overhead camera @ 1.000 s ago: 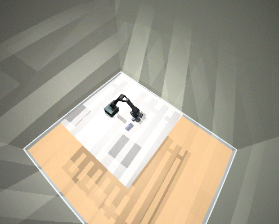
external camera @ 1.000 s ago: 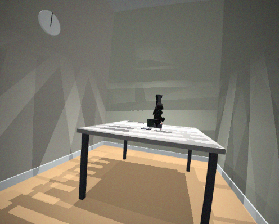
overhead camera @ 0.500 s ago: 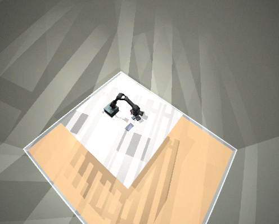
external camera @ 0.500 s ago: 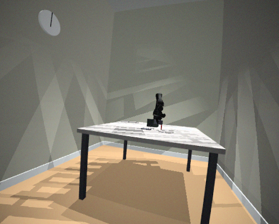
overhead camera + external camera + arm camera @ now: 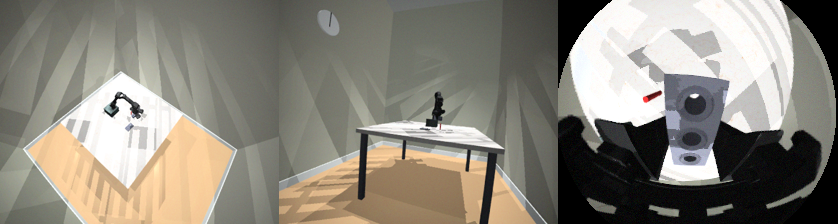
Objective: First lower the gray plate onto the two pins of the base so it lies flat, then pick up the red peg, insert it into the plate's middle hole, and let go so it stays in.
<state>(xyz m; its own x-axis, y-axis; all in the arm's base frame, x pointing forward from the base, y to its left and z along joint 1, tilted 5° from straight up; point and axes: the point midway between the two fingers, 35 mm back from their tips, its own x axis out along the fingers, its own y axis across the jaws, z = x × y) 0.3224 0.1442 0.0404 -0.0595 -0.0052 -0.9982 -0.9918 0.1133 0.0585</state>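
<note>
My gripper (image 5: 134, 113) (image 5: 437, 118) (image 5: 692, 116) is shut on the gray plate (image 5: 708, 84) and holds it above the table. In the wrist view the plate stands out between the fingers, with three round holes in a row facing the camera. The red peg (image 5: 131, 113) (image 5: 440, 126) (image 5: 653, 96) is outside the fingers and looks upright in the exterior view; in the wrist view it is left of the plate. The base (image 5: 129, 127) (image 5: 424, 128) lies flat on the table, apart from the held plate. Its pins are too small to make out clearly.
The arm stands on a dark green box (image 5: 111, 110) (image 5: 431, 122) on the white table (image 5: 109, 149) (image 5: 391, 128). The base lies nearer the table's front corner than the gripper in the top view. Striped shadows cross the table.
</note>
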